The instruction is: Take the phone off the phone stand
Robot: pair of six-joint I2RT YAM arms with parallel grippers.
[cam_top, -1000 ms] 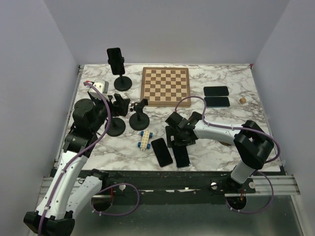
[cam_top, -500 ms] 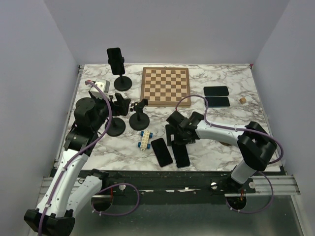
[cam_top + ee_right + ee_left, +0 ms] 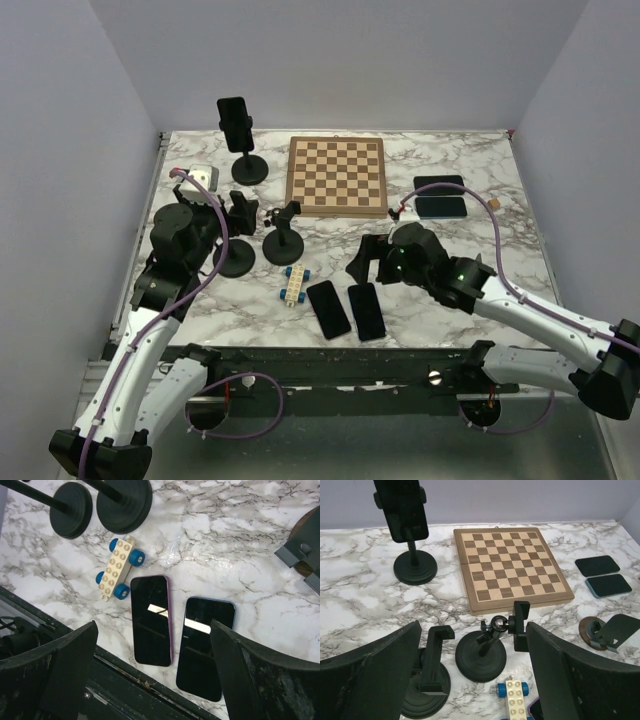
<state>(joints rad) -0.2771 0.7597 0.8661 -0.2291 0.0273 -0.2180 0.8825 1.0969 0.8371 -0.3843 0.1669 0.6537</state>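
- Straight below your right gripper (image 3: 155, 635), whose jaws are spread wide and grasp nothing, two phones lie flat and face up: a purple-edged phone (image 3: 151, 620) and a blue-edged phone (image 3: 204, 647), side by side and just apart.
- Just past the purple-edged phone, to the gripper's left, sits a cream toy brick (image 3: 118, 567) on blue wheels.
- Both rest on the table (image 3: 240, 520), a glossy white marble pattern with grey veins. A black rail (image 3: 300, 358) runs along its near edge.
- Your left gripper (image 3: 472, 645) is released too, fingers wide with nothing in them.
- Just ahead of it, framed between its fingers, stand two empty stands: the left stand (image 3: 432, 675) and the ball-joint stand (image 3: 482, 657), close together.
- Beyond those, a wooden chessboard (image 3: 512, 562) lies flat.
- Ahead and to the right of the left gripper, two dark phones (image 3: 602, 575) lie side by side.
- Farthest ahead and to its left, well apart from both grippers, the black phone (image 3: 402, 507) sits upright, clamped in the tall phone stand (image 3: 415, 567).
- Plain pale walls (image 3: 350, 60) close the table in on three sides.
- Any lettering on the phones or stands is too small to read.
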